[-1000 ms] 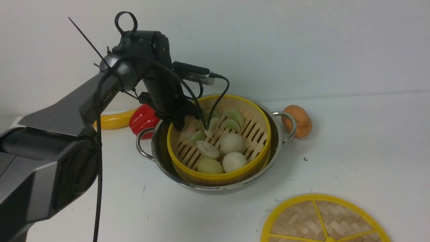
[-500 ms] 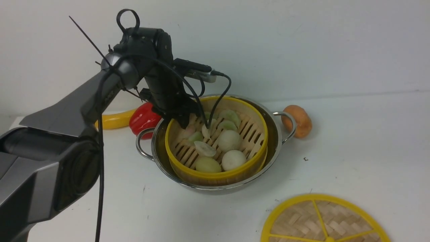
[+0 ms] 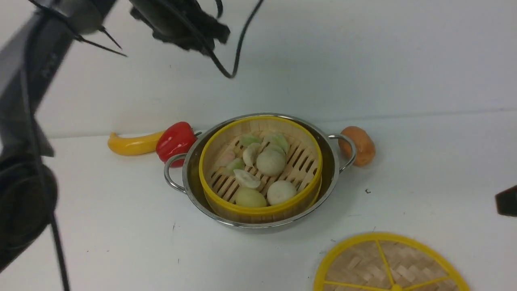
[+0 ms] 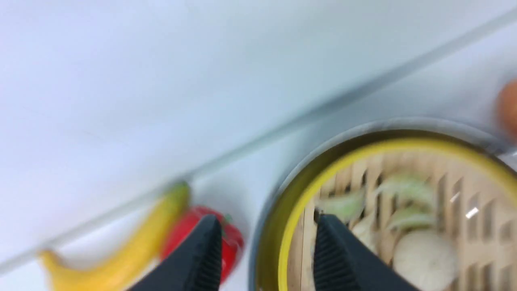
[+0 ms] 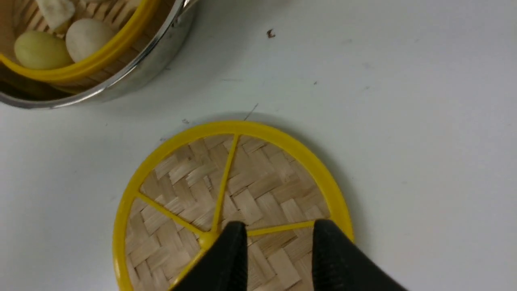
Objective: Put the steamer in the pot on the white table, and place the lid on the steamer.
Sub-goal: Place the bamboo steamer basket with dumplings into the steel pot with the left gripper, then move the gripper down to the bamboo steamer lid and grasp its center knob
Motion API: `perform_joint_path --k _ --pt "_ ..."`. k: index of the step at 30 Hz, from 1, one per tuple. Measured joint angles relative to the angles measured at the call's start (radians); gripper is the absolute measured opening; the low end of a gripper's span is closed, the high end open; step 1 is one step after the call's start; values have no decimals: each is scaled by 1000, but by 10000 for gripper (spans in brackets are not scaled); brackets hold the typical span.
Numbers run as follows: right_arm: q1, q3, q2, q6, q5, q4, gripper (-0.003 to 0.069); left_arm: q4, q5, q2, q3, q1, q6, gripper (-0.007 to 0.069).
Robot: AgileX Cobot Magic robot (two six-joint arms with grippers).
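The steamer (image 3: 258,212), a yellow-rimmed bamboo basket with pale buns and dumplings, sits inside the shiny pot (image 3: 332,169) on the white table (image 3: 121,226). My left gripper (image 3: 190,32) is high above and behind it, blurred. In the left wrist view the left gripper (image 4: 266,228) is open and empty, far above the steamer's rim (image 4: 404,144). The lid (image 3: 387,262) lies flat at the table's front right. My right gripper (image 5: 278,232) is open over the lid (image 5: 262,182), holding nothing. Only a dark tip of it (image 3: 507,200) shows in the front view.
A yellow banana (image 3: 131,144) and a red pepper (image 3: 174,141) lie just left of the pot's handle. An orange potato-like toy (image 3: 359,145) rests by the right handle. A white wall rises behind the table.
My left gripper let go of the steamer's far rim, opened and rose high above the pot. The steamer settled level in the pot. The right gripper's tip came into view at the right edge.
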Motion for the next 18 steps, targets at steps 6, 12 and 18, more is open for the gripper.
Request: perform_joint_path --k 6,12,18 --pt "154 0 145 -33 -8 16 247 7 -3 -251 55 0 3 215" --pt "393 0 268 94 -79 -137 249 121 -5 -622 355 0 8 108" --pt "480 0 329 278 -133 -323 249 144 -2 -953 809 0 8 24"
